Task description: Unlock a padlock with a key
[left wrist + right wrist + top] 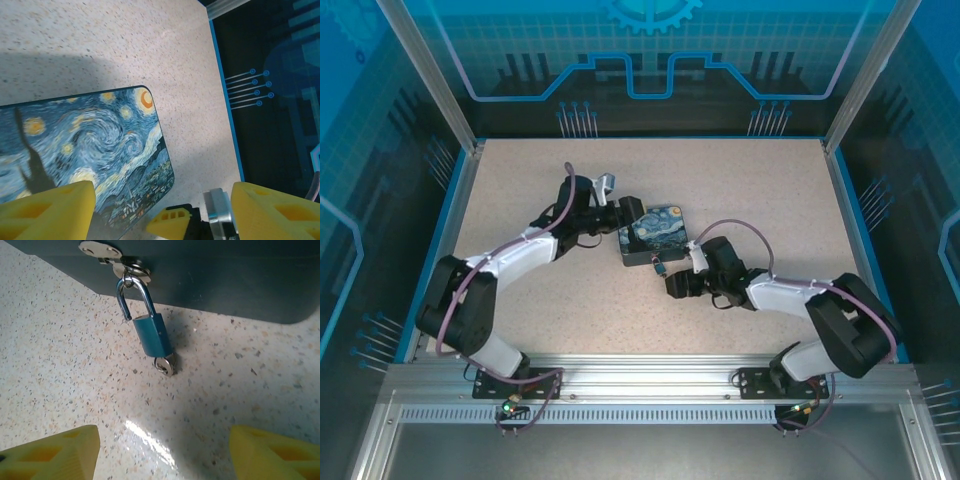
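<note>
Since the right end effector [162, 455] gapes empty at 6 o'clock of the blue steel-shackled padlock [150, 337] hanging on the dark grey box [225, 280], a skewed closure could jam its tiny silver key [165, 365] or swing the lock away.

The top camera looks down from above the near edge over the whole speckled beige table [750, 190]. The left wrist camera looks closely down on the rectangular blue-and-yellow swirl-painted box [90, 145]. The right wrist camera, low and near, faces the box's dark side and its small blue steel-shackled padlock [152, 337]. All three share the box.

Lab cell: aluminium frame [640, 385], blue panels [650, 50]
</note>
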You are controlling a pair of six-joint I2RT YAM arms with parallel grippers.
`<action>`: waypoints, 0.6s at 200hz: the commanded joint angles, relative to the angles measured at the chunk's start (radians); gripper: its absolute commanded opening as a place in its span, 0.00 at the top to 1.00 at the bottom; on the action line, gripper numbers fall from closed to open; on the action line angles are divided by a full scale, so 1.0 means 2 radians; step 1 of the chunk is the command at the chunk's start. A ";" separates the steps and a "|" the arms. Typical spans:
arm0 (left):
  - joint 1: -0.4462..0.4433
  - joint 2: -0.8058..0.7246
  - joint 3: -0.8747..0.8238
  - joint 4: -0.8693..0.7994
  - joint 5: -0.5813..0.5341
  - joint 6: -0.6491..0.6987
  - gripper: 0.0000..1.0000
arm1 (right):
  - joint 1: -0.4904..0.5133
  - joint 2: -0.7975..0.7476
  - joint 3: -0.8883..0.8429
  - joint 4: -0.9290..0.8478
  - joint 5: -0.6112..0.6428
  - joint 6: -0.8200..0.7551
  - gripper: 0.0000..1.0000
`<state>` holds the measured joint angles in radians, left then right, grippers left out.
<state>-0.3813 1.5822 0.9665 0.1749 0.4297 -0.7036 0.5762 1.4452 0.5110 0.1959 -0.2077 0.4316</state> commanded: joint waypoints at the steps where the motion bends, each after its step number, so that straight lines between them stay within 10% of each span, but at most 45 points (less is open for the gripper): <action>1: 0.004 0.029 0.024 0.017 0.048 0.014 0.28 | 0.005 0.022 0.013 0.064 0.001 -0.006 0.34; 120: 0.004 0.105 0.043 0.016 0.054 0.020 0.33 | 0.007 0.113 0.043 0.124 -0.009 -0.010 0.58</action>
<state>-0.3813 1.7695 1.0264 0.2153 0.5182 -0.6964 0.5781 1.6508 0.5858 0.4099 -0.2169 0.4210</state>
